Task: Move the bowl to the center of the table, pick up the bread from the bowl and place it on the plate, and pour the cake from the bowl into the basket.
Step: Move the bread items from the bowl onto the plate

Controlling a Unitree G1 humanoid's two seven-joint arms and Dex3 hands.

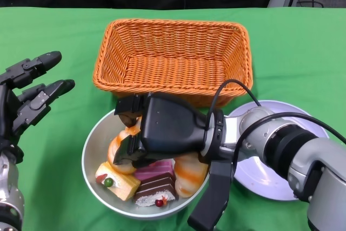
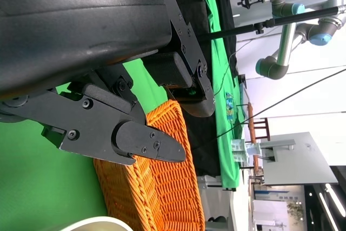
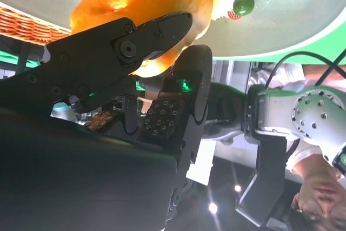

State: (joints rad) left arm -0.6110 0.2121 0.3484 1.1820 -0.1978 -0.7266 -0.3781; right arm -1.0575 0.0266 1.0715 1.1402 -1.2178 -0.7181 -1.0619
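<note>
The grey bowl (image 1: 92, 155) is sitting near the table's front edge, just before the woven orange basket (image 1: 173, 58), with the smooth pale plate (image 1: 259, 174) beside it. The right hand (image 1: 162, 128) is reaching into the bowl, fingers closing around a glossy bread roll (image 3: 140, 1); cake slices (image 1: 154, 182) are lying alongside. The left hand (image 1: 30, 98) is hovering spread and empty over green cloth (image 1: 48, 36).

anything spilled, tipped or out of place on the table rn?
Nothing stands out. The bowl sits upright with the bread and cake inside, the basket is upright and holds nothing, and the plate lies flat. The right hand reaches into the bowl; the left hand hovers open.
</note>
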